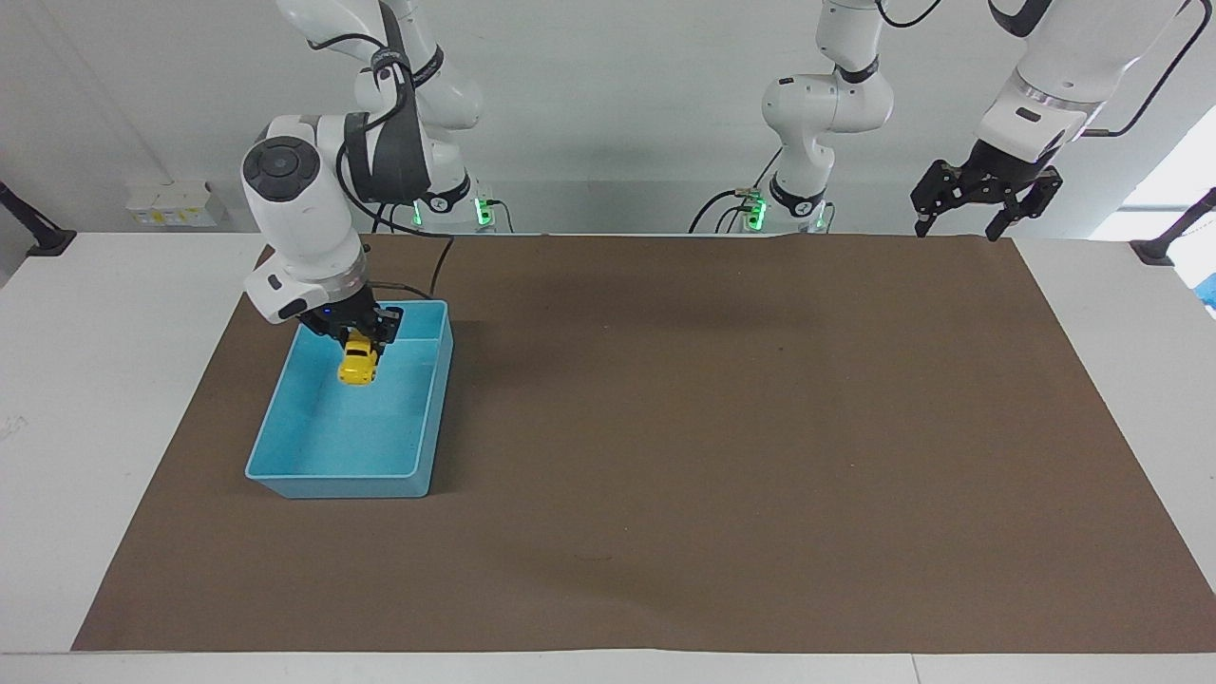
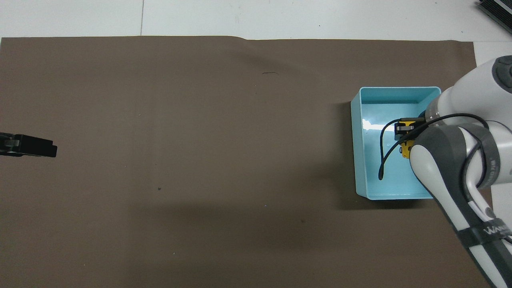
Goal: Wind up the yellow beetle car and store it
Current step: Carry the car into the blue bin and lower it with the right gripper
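A light blue bin [image 1: 432, 418] sits on a brown mat [image 1: 722, 427].

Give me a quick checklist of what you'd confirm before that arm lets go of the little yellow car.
1. Yellow beetle car gripped by the right gripper: ok, shut on it.
2. Car over the blue bin, inside its rim: ok in both views.
3. Car low enough for a gentle drop: cannot tell; it looks raised above the bin's floor.
4. Bin floor free of other things: ok where visible; the arm hides part from overhead.
5. Left gripper out of the way: ok, it waits open at the left arm's end.
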Robot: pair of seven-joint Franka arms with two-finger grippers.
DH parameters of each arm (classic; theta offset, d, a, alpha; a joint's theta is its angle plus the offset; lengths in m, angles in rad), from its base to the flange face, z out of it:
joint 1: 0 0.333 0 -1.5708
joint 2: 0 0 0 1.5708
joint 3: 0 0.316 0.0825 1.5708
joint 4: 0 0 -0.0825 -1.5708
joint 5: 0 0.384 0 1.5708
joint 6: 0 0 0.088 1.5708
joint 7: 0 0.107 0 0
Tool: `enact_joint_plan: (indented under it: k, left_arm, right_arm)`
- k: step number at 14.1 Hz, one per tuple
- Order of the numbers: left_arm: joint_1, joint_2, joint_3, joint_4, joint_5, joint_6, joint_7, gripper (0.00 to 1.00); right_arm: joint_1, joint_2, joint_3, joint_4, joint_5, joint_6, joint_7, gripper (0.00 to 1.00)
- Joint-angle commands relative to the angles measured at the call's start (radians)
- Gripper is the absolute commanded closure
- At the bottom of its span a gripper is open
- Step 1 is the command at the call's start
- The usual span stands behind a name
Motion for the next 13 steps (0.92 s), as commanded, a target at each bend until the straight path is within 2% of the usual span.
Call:
enact_joint_plan:
  k: [1,4,13]
  left_arm:
    - [0.018,-0.005,-0.009,0.009,0.000,-0.020,0.014,0.00]
    - [0.018,-0.005,-0.009,0.009,0.000,-0.020,0.014,0.00]
    - [0.018,-0.005,-0.009,0.009,0.000,-0.020,0.014,0.00]
  right_arm:
    - [-0.032,-0.061,0.009,-0.091,-0.014,0.066,-0.048,1.00]
    - [-0.056,-0.102,0.010,-0.197,-0.013,0.178,-0.074,1.00]
    - [-0.066,-0.072,0.010,-0.341,-0.013,0.394,-0.076,1.00]
